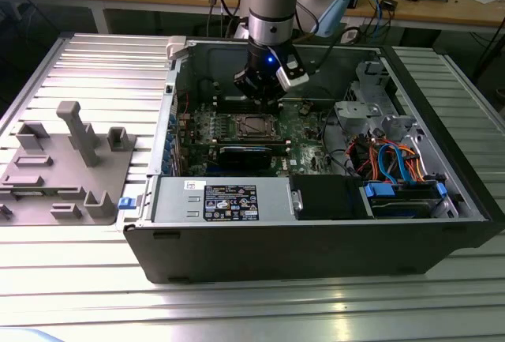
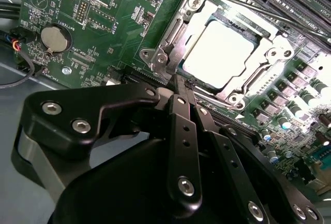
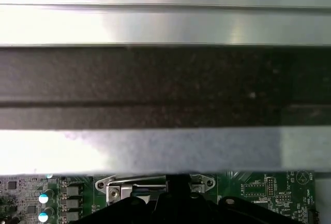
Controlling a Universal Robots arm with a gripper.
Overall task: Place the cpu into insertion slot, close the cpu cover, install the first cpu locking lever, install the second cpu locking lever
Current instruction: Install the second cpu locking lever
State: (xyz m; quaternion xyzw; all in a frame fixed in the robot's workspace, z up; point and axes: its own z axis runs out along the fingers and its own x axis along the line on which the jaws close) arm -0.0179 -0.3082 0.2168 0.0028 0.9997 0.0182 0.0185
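Cpu [image 2: 223, 53] sits in the socket under the closed cover [image 2: 178, 32], plain in the second wrist view; exterior view adds the open case [image 1: 316, 239]. Gripper [image 2: 182, 81], fingers pinched together holding nothing visible, tips just beside the cover's edge.

Exterior view looks down from the front; both wrist views sit close, seemingly sharing the insertion slot [image 2: 222, 53].

A ribbed metal desk [image 1: 87, 65] carries an open black computer case [image 1: 316, 239] and, beside it, a grey fixture tray [image 1: 63, 176].
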